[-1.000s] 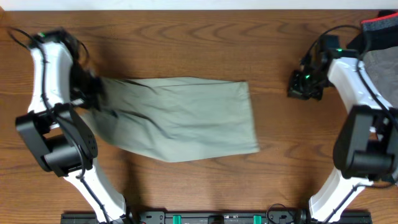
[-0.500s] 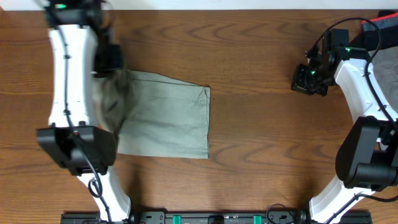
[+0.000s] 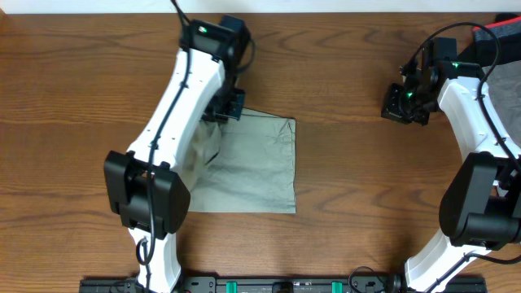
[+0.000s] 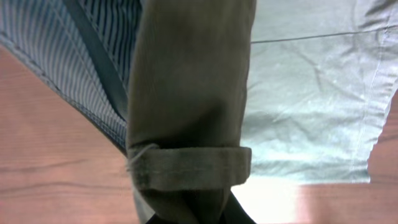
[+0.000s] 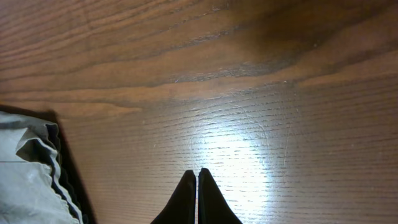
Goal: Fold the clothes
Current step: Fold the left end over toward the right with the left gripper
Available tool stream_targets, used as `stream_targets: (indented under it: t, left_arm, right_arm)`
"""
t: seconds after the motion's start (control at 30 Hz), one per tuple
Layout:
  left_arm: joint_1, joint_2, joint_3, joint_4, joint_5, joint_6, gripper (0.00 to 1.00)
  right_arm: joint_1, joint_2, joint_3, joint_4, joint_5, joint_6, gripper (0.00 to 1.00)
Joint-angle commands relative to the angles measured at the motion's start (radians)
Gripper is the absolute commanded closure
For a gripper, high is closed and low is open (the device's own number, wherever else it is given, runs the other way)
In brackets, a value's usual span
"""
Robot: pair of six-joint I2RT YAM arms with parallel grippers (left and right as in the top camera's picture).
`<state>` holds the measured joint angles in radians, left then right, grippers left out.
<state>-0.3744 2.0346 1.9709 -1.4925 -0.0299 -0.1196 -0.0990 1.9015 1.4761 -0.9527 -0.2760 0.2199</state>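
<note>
Khaki shorts (image 3: 252, 167) lie doubled into a rough square left of the table's (image 3: 358, 220) centre. The left gripper (image 3: 226, 107) is clamped on a raised fold at their far left corner, and hemmed cloth drapes over it in the wrist view. The right gripper (image 3: 404, 106) hangs near the right edge, jaws pressed together on nothing, above bare wood near a grey garment (image 3: 498, 77).
</note>
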Motion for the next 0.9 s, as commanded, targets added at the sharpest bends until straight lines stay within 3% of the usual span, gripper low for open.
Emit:
stream_targets:
  t: [0.0,0.2,0.37,0.57,0.87]
  left_arm:
    - [-0.018,-0.001,-0.051,0.027,-0.004,-0.076,0.88]
    - [-0.035,-0.001,-0.122,0.09,0.148,-0.119,0.88]
    - [-0.028,-0.01,-0.119,0.08,0.168,-0.118,0.94]
    - [0.048,-0.09,-0.011,-0.064,-0.018,-0.109,0.94]
    - [0.144,-0.281,0.192,-0.092,-0.027,-0.056,0.94]
  right_arm:
    - [0.0,-0.011,-0.002,0.0,0.003,0.008,0.97]
    - [0.001,-0.011,-0.003,0.0,0.003,0.008,0.97]
    - [0.001,-0.011,-0.002,-0.002,0.003,0.008,0.97]
    - [0.001,-0.011,-0.002,-0.004,0.003,0.008,0.97]
    - [0.001,-0.011,-0.003,0.007,0.003,0.008,0.96]
